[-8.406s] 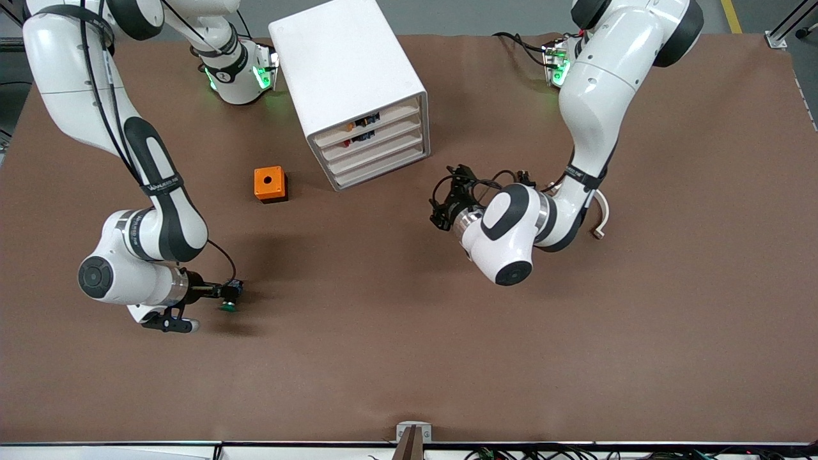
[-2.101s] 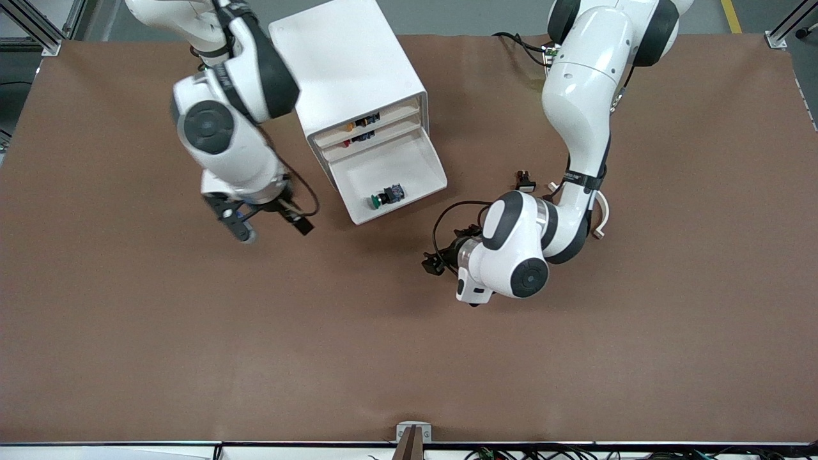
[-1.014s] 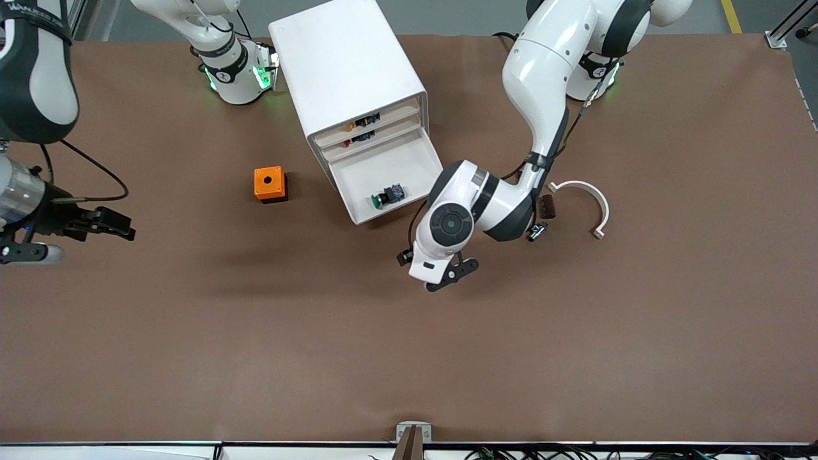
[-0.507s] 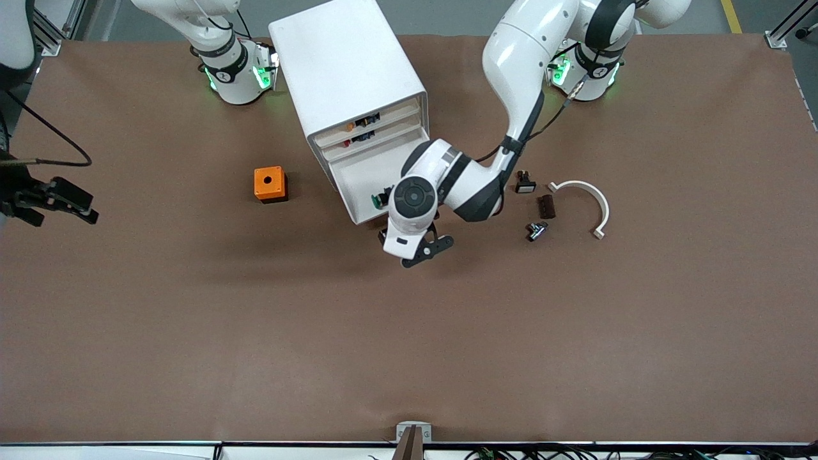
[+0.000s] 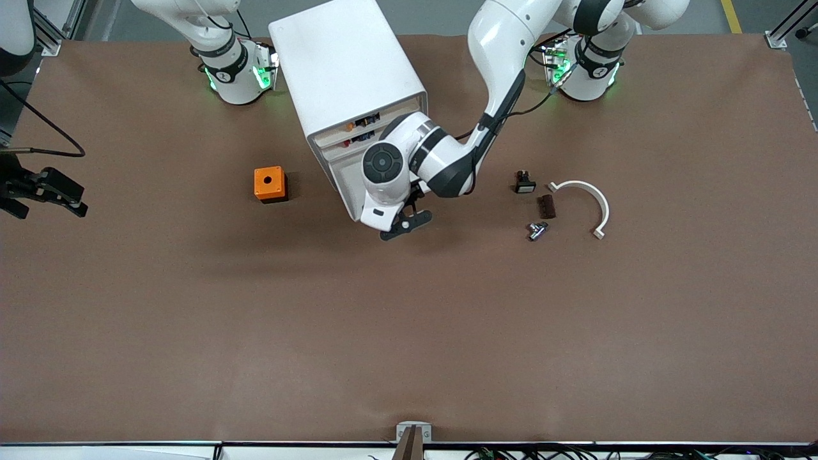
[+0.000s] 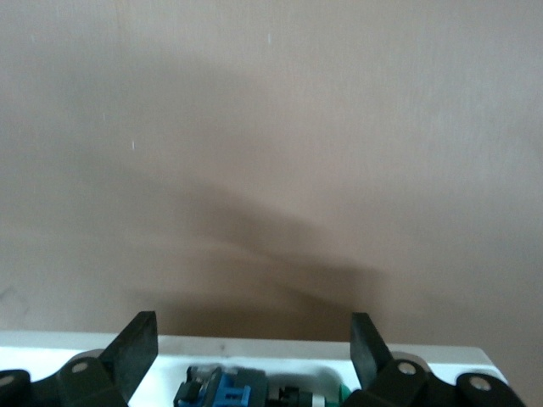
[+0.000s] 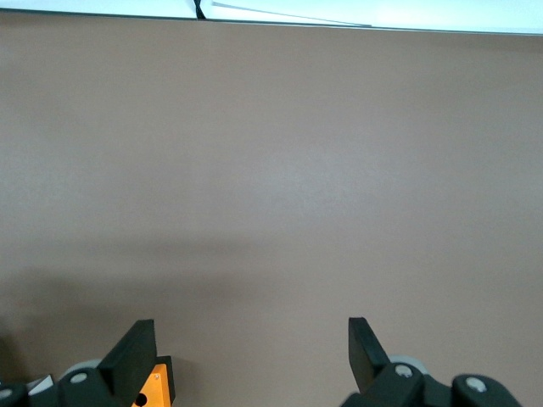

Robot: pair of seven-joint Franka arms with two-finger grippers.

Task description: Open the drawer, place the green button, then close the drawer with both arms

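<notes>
The white cabinet (image 5: 345,70) has its lowest drawer (image 5: 348,188) pulled out; the left arm's wrist covers most of it in the front view. The button is hidden there, but it shows in the left wrist view, lying on its side in the drawer, with its blue-and-black body (image 6: 229,394) and a bit of green cap (image 6: 344,392). My left gripper (image 5: 402,225) is open and empty over the drawer's front rim (image 6: 424,356), its fingertips (image 6: 137,343) spread wide. My right gripper (image 5: 45,191) is open and empty at the right arm's end of the table.
An orange box with a hole (image 5: 270,184) stands beside the cabinet toward the right arm's end; it also shows in the right wrist view (image 7: 154,386). Toward the left arm's end lie a black part with a white face (image 5: 524,183), a dark brown piece (image 5: 546,206), a small metal piece (image 5: 537,230) and a white curved piece (image 5: 601,199).
My left arm has swung in toward the cabinet, so its gripper is now over the open drawer's front. My right gripper has risen high at the table's end.
</notes>
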